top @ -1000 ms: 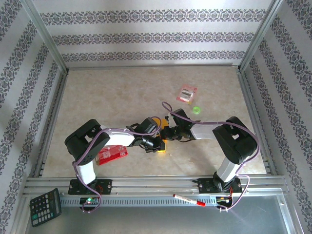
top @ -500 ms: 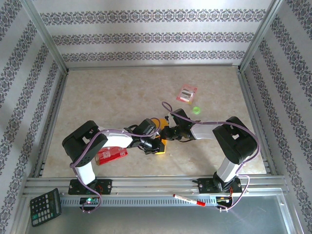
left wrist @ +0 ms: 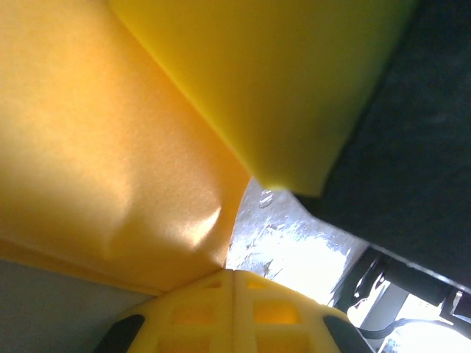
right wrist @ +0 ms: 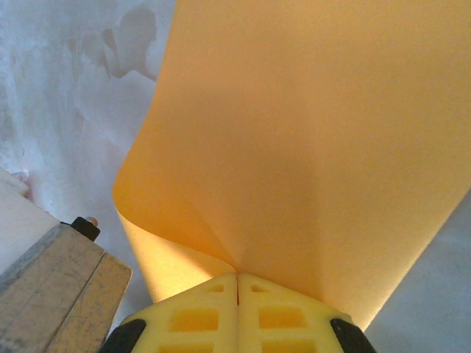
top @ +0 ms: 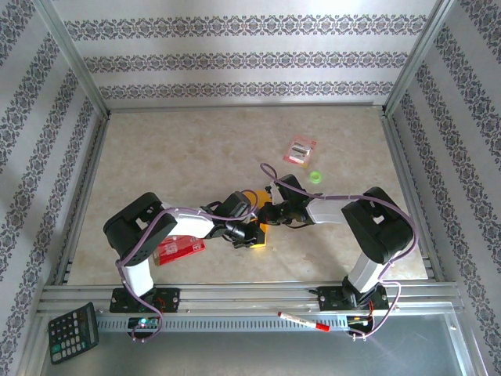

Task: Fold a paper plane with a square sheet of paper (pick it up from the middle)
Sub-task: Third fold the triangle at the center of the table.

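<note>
The orange-yellow square sheet of paper is held between both grippers at the middle of the table, mostly covered by them from above. My left gripper is shut on one part of the sheet, which bends and folds over in the left wrist view. My right gripper is shut on another edge, and the sheet fans out from its closed yellow fingertips, with one side curling under.
A red rectangular packet lies under the left arm. A small pink-and-white packet and a green cap lie farther back right. A calculator and a red marker rest on the front rail.
Hardly anything moved; the left arm's elbow shifted slightly left and back. Both grippers stay shut on the sheet.
</note>
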Available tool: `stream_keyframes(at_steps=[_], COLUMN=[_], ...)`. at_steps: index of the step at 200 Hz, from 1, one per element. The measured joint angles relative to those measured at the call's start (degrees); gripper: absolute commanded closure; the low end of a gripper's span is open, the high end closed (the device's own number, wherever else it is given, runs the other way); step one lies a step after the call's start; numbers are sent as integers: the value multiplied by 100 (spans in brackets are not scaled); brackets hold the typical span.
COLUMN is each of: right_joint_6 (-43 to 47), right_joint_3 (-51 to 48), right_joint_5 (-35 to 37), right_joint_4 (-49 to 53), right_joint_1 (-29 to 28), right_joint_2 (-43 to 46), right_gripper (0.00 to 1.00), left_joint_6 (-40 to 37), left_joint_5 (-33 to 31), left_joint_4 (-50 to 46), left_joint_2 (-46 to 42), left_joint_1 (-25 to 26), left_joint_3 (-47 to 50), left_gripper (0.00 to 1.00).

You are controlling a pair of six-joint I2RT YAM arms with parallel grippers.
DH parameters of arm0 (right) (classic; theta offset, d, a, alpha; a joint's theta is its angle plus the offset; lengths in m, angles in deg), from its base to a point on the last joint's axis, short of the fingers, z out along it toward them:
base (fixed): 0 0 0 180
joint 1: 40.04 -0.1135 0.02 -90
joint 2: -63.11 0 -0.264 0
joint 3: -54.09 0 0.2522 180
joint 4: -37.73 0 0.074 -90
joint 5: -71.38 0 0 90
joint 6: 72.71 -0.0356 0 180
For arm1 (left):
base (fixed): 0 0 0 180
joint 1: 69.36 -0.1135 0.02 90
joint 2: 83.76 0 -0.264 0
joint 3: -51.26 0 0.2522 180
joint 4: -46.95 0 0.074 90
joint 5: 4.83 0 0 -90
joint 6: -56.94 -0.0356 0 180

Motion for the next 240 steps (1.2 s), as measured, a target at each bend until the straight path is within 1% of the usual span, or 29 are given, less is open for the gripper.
stream_keyframes(at_steps=[36, 56, 112, 150, 181, 240], right_joint_6=[17, 20, 17, 17, 17, 17], right_joint_3=[0, 0, 0, 0, 0, -2], right_joint_5=[-11, -13, -13, -13, -15, -13], right_joint_4=[-2, -2, -2, -2, -4, -11], right_joint_1=[7, 7, 7, 7, 7, 9], right_joint_2=[0, 0, 0, 0, 0, 0], right_gripper=[100, 100, 100, 100, 100, 100], left_joint_6=[103, 160, 369, 323, 214, 149], left_joint_5=[39, 83, 236, 223, 214, 293], left_joint_4=[221, 232, 780, 758, 667, 632], left_joint_2=[-162, -332, -273, -245, -17, -20], left_joint_1=[-55, -203, -577, -682, -741, -787], left_joint_3=[249, 367, 374, 372, 341, 304], left_gripper=[94, 94, 94, 94, 93, 89])
